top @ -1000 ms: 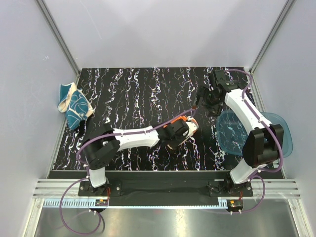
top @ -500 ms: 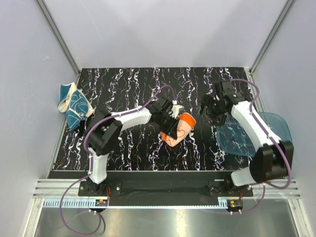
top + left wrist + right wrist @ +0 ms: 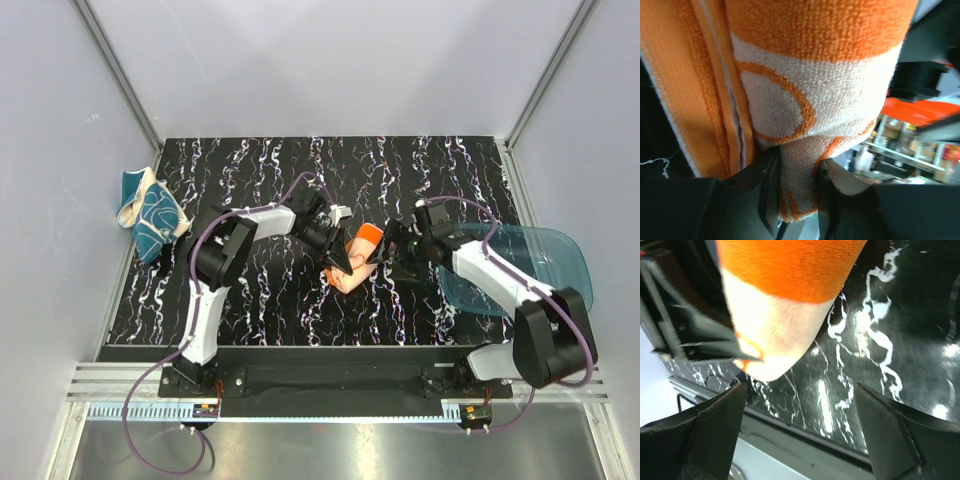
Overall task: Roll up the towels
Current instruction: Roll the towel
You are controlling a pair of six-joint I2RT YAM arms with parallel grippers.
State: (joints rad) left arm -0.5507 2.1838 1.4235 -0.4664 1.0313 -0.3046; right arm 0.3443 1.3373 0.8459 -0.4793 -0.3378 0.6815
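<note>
orange towel (image 3: 362,252), clamped in left claw (image 3: 796,192)

Left hand (image 3: 341,257) grips orange towel (image 3: 360,263); right hand (image 3: 393,246) seemingly just beside it.

blue tray (image 3: 565,272) seemingly crowds the right hand (image 3: 392,248).

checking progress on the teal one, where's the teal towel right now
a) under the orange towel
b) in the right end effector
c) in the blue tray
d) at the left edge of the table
d: the teal towel lies crumpled at the left edge of the table, clear of both arms, while the left end effector grips the orange towel.
</note>
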